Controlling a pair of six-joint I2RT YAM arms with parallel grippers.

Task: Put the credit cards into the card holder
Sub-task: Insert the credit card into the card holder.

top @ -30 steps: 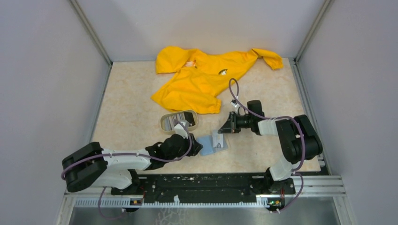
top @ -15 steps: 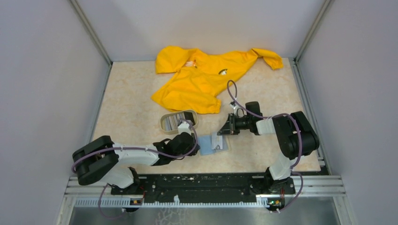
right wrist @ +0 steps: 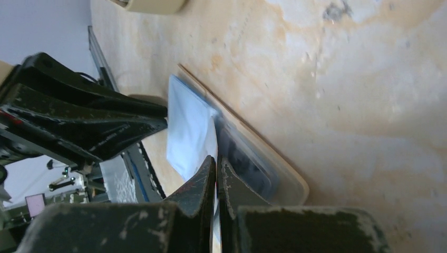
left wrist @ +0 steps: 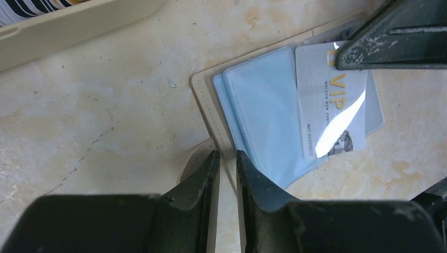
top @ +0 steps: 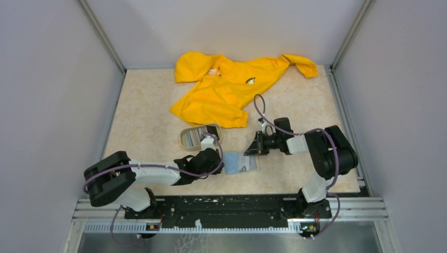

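Note:
The card holder lies open on the table, with a tan rim and bluish clear pockets. My left gripper is at its left edge, and in the left wrist view it is closed on the tan rim. My right gripper is shut on a white VIP credit card and holds it low over the right-hand pockets. In the right wrist view that gripper pinches the card edge-on over the holder. More credit cards stand as a striped stack in the tray.
A beige oval tray holding the card stack stands just behind the left gripper. A yellow garment lies spread at the back of the table. Grey walls close in both sides.
My left arm has come down and its gripper now sits at the holder's left edge. My right gripper has come down and nearer with the card.

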